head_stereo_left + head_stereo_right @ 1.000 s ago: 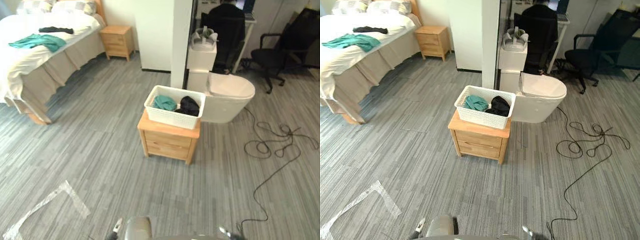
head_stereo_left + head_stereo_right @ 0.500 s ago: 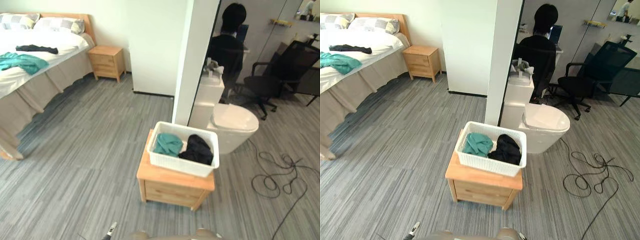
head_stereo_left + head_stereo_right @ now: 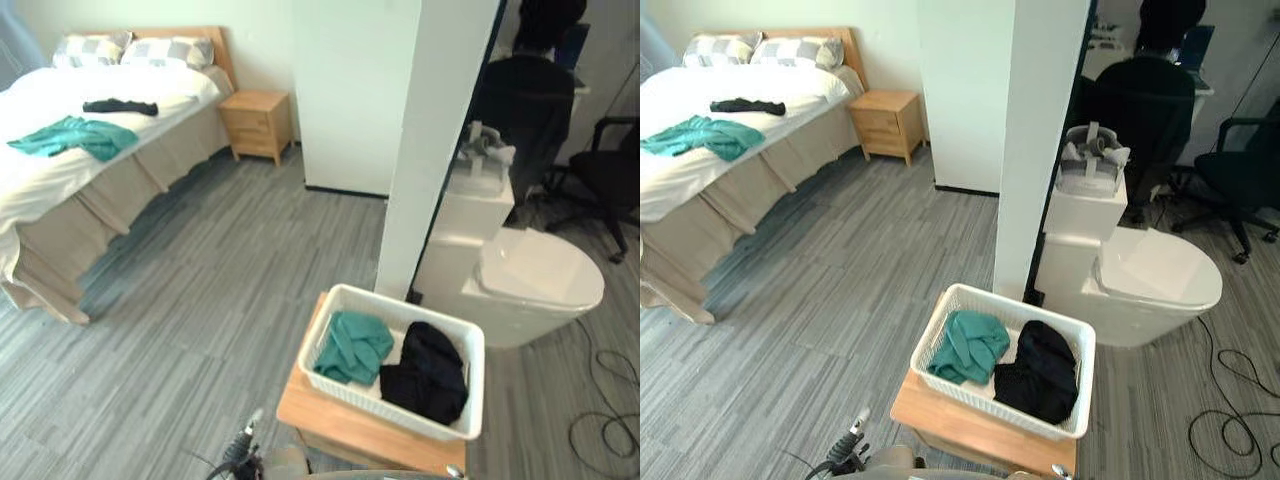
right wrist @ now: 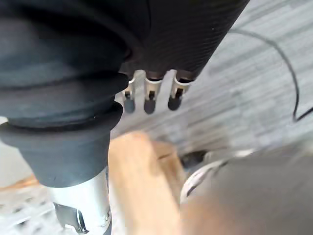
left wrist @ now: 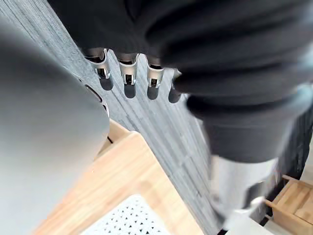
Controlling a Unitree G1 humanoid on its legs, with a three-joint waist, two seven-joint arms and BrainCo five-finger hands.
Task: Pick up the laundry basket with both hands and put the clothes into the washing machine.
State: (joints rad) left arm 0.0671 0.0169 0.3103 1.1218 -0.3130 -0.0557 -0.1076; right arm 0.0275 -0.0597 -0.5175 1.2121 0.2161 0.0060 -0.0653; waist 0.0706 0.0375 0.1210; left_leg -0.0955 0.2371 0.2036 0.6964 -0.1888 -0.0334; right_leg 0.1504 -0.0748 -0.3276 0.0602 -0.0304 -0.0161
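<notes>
The white perforated laundry basket (image 3: 401, 302) stands on a low wooden nightstand (image 3: 335, 424) just in front of me. A teal garment (image 3: 351, 346) and a black garment (image 3: 430, 376) lie inside it. Behind it to the right sits the white rounded toilet (image 3: 532, 286), lid down. In the left wrist view my left hand (image 5: 128, 79) hangs with relaxed fingers over the floor beside the nightstand's top (image 5: 123, 180) and a corner of the basket (image 5: 122, 223). My right hand (image 4: 150, 96) hangs the same way by the nightstand (image 4: 142, 178). Both hands hold nothing.
A white pillar (image 3: 440, 130) rises right behind the basket. A bed (image 3: 90, 160) with a teal and a black garment fills the left, with a second nightstand (image 3: 258, 124) beside it. A person on a dark chair (image 3: 1150, 100) sits beyond the toilet, and an office chair (image 3: 1245, 170) stands at right.
The whole view has shifted: the camera has come closer to the basket and nightstand, which now sit low and large in the picture. The basket and clothes lie as before.
</notes>
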